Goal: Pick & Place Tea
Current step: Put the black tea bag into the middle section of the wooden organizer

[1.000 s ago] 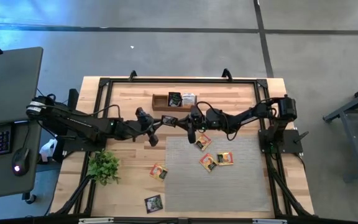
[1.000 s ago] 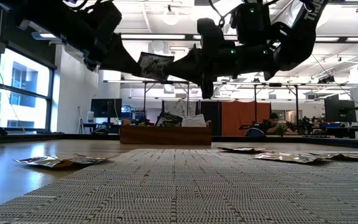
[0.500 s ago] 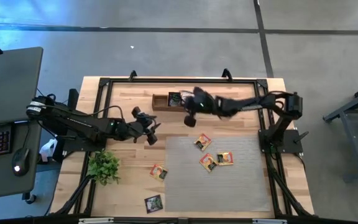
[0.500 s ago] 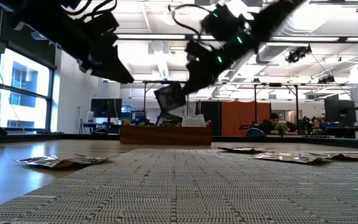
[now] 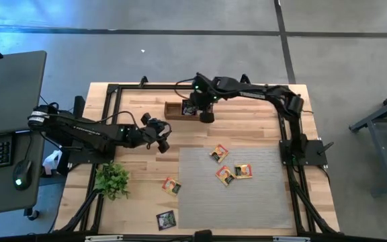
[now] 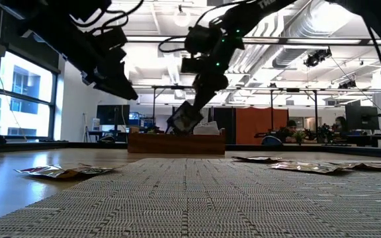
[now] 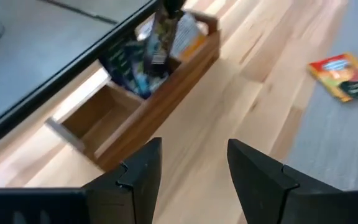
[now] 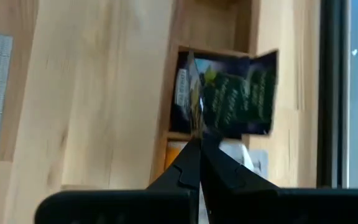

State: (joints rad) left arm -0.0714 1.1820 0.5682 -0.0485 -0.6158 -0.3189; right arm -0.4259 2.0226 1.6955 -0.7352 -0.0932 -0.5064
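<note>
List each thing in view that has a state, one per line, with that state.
Right gripper: shut on dark tea sachet, held over the wooden box.
Left gripper: open, empty, above bare table.
Wooden box: open-topped, sachets already inside.
Loose sachets: flat on the grey mat.
Dark sachet: flat on wood.

The table (image 5: 136,205) has a light wooden top edged by a black frame. A grey woven mat (image 5: 247,195) covers its middle and right part. On the mat lie three orange-yellow tea sachets (image 5: 234,172), two of them touching and one near the mat's far edge. Another orange sachet (image 5: 171,185) lies on bare wood just beside the mat, and a dark sachet (image 5: 166,218) lies nearer the front edge. A green plant (image 5: 112,179) stands at the left. A wooden box (image 5: 175,109) sits at the far side.
</note>
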